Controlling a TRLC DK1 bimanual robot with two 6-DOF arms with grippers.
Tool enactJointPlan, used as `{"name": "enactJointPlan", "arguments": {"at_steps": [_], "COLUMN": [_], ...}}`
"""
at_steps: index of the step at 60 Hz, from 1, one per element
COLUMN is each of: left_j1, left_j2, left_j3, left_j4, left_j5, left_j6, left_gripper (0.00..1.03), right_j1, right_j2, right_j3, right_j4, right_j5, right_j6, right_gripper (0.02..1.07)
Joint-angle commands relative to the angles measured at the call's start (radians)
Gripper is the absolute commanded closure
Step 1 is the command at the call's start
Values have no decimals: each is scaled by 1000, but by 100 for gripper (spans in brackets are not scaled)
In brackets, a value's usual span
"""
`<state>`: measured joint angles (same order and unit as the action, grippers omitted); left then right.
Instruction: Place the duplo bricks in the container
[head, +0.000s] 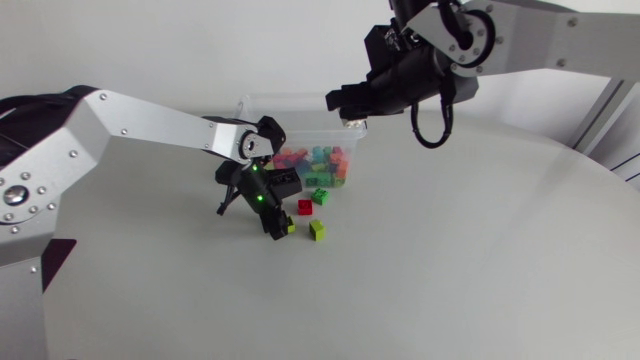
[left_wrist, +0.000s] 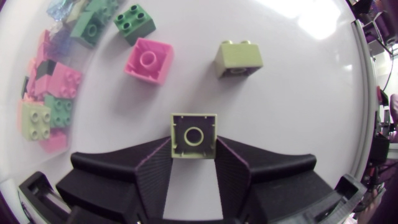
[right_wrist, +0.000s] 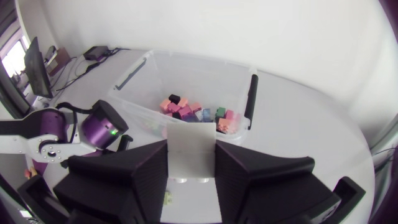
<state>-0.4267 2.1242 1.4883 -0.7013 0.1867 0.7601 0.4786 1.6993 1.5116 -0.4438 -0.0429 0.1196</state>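
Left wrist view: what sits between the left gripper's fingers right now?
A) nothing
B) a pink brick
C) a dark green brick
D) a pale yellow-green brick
D: the pale yellow-green brick sits between the fingers of the left gripper, hollow side toward the camera and touched on both sides, while the pink brick and dark green brick lie apart, ahead of the gripper.

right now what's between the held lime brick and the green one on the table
A red brick, shown in head and left wrist views.
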Motion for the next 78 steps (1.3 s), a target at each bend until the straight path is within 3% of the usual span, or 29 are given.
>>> {"name": "enactJointPlan", "arguments": {"at_steps": [1, 33, 45, 57, 72, 75, 78], "left_j1": [25, 52, 65, 62, 69, 75, 80], "left_j2": [-86, -414, -455, -464, -483, -486, -489], "left_j3": [-36, -140, -115, -99, -79, -77, -76], "left_j4": [-29, -50, -50, -50, -49, -41, -30], "left_j5": [20, 66, 69, 74, 77, 79, 82], "left_j6": [7, -44, -73, -93, -119, -127, -137], "left_gripper": [90, 90, 90, 90, 90, 90, 90], "right_j1": [14, 11, 11, 18, 31, 37, 41], "right_j2": [56, 243, 284, 299, 353, 362, 367], "right_j3": [39, 167, 176, 133, 187, 193, 193], "right_j4": [34, 209, 264, 413, 439, 441, 453], "right_j5": [-6, 14, 25, 43, 81, 92, 109], "right_j6": [3, -6, -14, -46, -37, -37, -37], "right_gripper": [77, 77, 77, 77, 77, 71, 57]}}
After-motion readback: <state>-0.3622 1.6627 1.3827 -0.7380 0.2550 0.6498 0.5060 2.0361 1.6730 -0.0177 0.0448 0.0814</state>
